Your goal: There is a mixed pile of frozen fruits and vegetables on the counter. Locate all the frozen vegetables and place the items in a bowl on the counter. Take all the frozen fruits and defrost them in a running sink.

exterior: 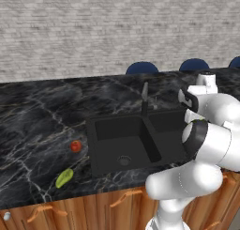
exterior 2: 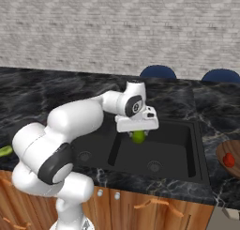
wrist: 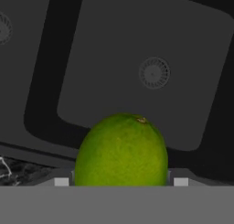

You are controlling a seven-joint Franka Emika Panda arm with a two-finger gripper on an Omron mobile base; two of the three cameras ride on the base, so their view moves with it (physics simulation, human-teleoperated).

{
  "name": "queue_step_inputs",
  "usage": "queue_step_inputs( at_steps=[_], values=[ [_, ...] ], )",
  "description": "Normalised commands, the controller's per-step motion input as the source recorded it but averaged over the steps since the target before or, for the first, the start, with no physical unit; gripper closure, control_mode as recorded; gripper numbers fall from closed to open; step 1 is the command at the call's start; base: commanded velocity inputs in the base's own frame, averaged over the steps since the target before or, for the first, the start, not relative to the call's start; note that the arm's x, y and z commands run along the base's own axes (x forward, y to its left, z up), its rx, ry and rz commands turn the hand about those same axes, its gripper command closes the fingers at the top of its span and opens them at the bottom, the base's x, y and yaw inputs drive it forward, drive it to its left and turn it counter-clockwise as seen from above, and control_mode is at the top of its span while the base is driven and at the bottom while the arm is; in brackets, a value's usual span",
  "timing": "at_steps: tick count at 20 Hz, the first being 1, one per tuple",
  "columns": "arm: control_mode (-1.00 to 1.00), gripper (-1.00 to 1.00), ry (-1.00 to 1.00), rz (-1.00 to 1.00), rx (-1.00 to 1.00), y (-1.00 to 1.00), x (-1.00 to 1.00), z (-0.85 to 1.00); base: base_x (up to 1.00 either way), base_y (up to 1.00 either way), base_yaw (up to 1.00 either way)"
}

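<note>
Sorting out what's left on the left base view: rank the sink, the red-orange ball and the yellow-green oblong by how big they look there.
1. Sink, by far the largest.
2. Yellow-green oblong, longer than the ball, though it lies nearer the camera.
3. Red-orange ball, smallest.

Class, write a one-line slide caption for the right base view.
White arm's gripper holds a green ball above the black sink.
</note>
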Motion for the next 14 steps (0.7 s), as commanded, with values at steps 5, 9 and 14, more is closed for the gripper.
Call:
queue_step_inputs(
  at_steps=[5, 9, 14],
  values=[
    [-1.0, 1.0, 0.0, -0.04, -0.02, -0.55, -0.06, 0.01, 0.0, 0.0, 0.0],
    [-1.0, 1.0, 0.0, -0.04, -0.03, -0.55, -0.07, 0.04, 0.0, 0.0, 0.0],
    [-1.0, 1.0, 0.0, -0.04, -0.03, -0.54, -0.05, 0.07, 0.0, 0.0, 0.0]
  ],
)
